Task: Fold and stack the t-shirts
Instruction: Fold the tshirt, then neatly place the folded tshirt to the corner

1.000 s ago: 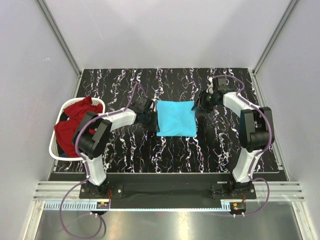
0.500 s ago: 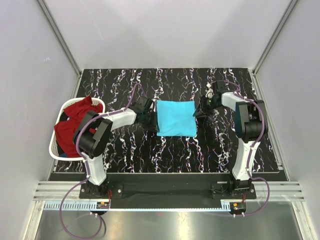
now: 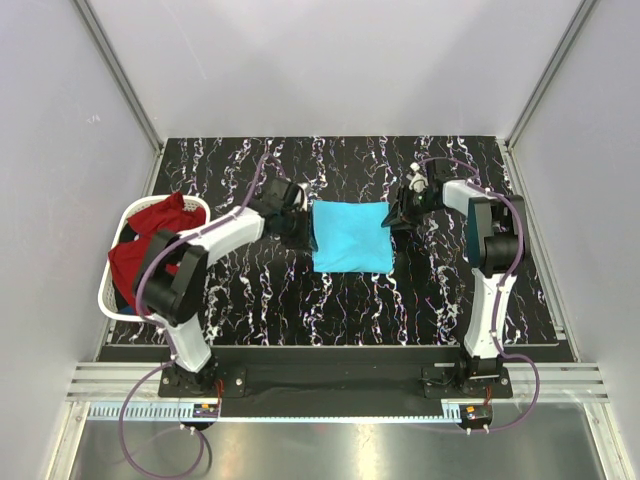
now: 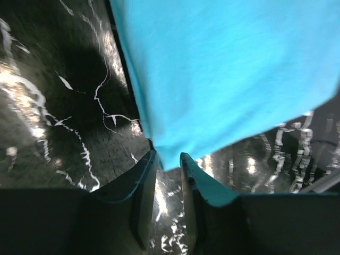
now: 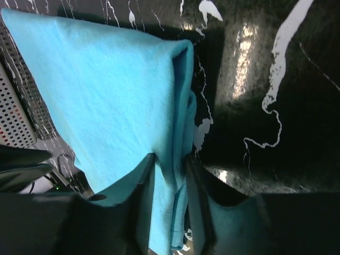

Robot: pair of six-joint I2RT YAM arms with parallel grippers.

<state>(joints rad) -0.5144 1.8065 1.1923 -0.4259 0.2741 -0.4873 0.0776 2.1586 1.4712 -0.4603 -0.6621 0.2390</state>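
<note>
The turquoise-blue t-shirt (image 3: 350,237) lies folded into a rectangle in the middle of the black marbled table. My left gripper (image 3: 300,228) is at its left edge; in the left wrist view the gripper (image 4: 166,158) is slightly open above a corner of the turquoise cloth (image 4: 228,69). My right gripper (image 3: 393,215) is at the shirt's far right corner; in the right wrist view the gripper (image 5: 170,159) is shut on a thick fold of the cloth (image 5: 106,90). The dark red t-shirt (image 3: 140,255) lies bunched in the basket.
The white plastic laundry basket (image 3: 103,290) stands at the table's left edge, beside the left arm. Grey walls and metal frame rails enclose the table on the left, right and far sides.
My left gripper has risen a little at the shirt's left edge. The right arm has swung its elbow in while its gripper stays at the shirt's far right corner.
</note>
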